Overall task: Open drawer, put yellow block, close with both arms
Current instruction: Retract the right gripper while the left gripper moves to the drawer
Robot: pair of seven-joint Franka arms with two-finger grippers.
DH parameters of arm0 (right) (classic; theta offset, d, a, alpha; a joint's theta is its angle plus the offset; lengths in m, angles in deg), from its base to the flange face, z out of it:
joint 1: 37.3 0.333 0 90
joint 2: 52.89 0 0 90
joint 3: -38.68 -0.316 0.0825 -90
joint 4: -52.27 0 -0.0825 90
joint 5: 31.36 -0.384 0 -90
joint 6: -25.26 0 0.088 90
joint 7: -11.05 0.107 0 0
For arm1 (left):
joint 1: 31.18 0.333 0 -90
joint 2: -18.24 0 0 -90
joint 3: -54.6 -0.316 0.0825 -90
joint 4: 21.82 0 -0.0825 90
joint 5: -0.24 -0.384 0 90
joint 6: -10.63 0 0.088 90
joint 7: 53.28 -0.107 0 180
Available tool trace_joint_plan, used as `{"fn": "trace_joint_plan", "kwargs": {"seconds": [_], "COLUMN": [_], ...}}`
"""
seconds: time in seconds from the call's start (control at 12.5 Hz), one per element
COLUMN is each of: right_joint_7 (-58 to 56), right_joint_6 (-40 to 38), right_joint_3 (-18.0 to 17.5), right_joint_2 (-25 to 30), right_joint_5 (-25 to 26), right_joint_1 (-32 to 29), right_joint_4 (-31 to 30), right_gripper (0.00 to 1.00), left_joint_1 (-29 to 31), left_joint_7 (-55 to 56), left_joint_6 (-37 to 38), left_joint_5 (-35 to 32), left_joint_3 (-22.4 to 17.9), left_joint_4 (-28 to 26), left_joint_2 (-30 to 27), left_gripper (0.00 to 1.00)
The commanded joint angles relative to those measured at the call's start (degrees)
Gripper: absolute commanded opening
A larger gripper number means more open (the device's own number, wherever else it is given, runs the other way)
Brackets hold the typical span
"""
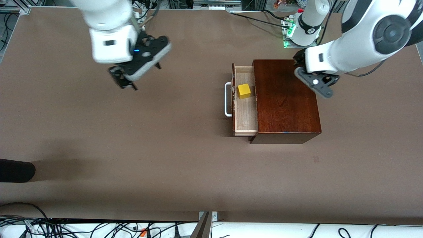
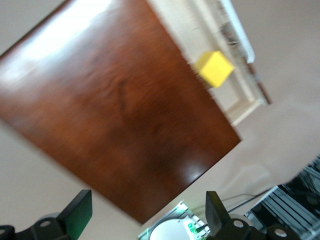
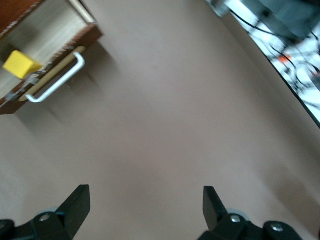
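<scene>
The drawer (image 1: 245, 112) of the dark reddish-brown wooden box (image 1: 286, 99) stands pulled out, its white bar handle (image 1: 227, 99) toward the right arm's end of the table. The yellow block (image 1: 244, 91) lies in the drawer's pale inside. My left gripper (image 1: 298, 62) is open and empty over the box's edge at the left arm's end. In the left wrist view (image 2: 145, 215) it sees the box top (image 2: 115, 110) and the block (image 2: 215, 68). My right gripper (image 1: 125, 82) is open and empty over bare table at the right arm's end. The right wrist view (image 3: 145, 207) shows the handle (image 3: 57, 82) and the block (image 3: 21, 65).
The left arm's base (image 1: 305, 28) stands by the box, farther from the front camera. A dark rounded object (image 1: 15, 170) pokes in at the table's edge at the right arm's end. Cables (image 1: 66, 228) run along the table's near edge.
</scene>
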Motion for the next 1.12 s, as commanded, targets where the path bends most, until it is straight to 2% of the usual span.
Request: {"fn": "trace_joint_plan", "kwargs": {"seconds": [0.0, 0.24, 0.56, 0.72, 0.8, 0.96, 1.04], "right_joint_7": [1.1, 1.5, 4.8, 7.5, 7.9, 10.7, 13.3], "right_joint_6": [-0.2, 0.2, 1.8, 3.7, 5.7, 9.7, 10.4], "right_joint_3": [4.5, 8.1, 7.7, 7.9, 7.9, 8.1, 8.2], "right_joint_2": [7.8, 14.7, 22.9, 23.6, 23.6, 23.7, 23.7], "right_joint_5": [-1.7, -2.2, -3.9, -3.9, -3.9, -4.4, -4.4], "right_joint_1": [0.4, -0.9, -9.6, -11.9, -13.2, -15.2, -15.4], "right_joint_4": [-8.6, -16.6, -27.8, -31.6, -34.0, -38.2, -39.5], "right_gripper": [1.00, 1.00, 1.00, 1.00, 1.00, 1.00, 1.00], "left_joint_1": [-4.6, -11.8, -19.4, -20.5, -21.1, -24.6, -25.3], "left_joint_7": [-2.8, -6.0, -21.7, -32.4, -35.1, -35.1, -34.9], "left_joint_6": [-0.6, -9.6, -24.3, -29.8, -30.5, -30.4, -30.2], "left_joint_5": [3.9, 5.3, 5.0, 4.8, 3.8, -4.8, -6.4], "left_joint_3": [-0.1, 1.0, 1.2, 1.1, 1.1, 1.2, 1.1], "left_joint_4": [8.4, 10.4, 10.4, 10.4, 10.4, 9.4, 8.4], "left_joint_2": [7.6, 12.2, 19.7, 23.6, 24.7, 25.0, 25.1], "left_gripper": [1.00, 1.00, 1.00, 1.00, 1.00, 1.00, 1.00]}}
